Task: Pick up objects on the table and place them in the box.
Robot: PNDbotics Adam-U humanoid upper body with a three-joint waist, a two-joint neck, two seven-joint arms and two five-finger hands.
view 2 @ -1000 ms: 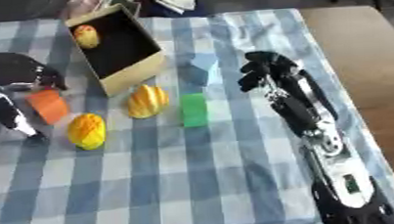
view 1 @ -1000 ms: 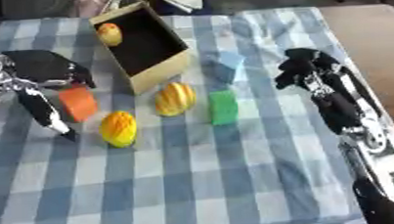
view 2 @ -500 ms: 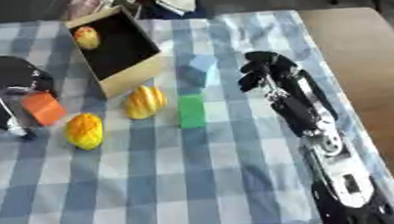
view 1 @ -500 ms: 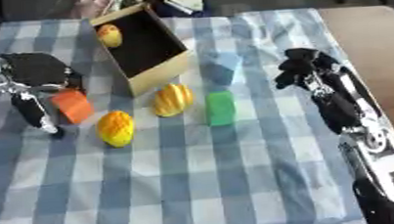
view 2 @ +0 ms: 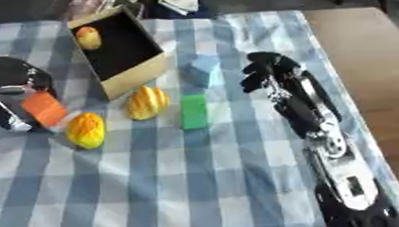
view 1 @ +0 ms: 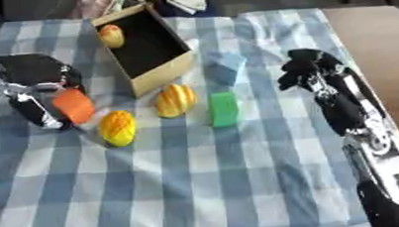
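Orange block [view 1: 73, 105] sits pinched in the left robot hand [view 1: 33, 81] near the box [view 1: 147, 46].

worktop [view 1: 199, 185]: blue-white checked cloth | on it: open cardboard box [view 1: 143, 48], light blue block [view 1: 227, 67], green block [view 1: 223, 109], two yellow-orange fruits [view 1: 175, 100] [view 1: 117, 128]

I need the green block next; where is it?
In the left eye view, the green block lies mid-table, just right of the striped fruit and below the blue block, left of the right hand.
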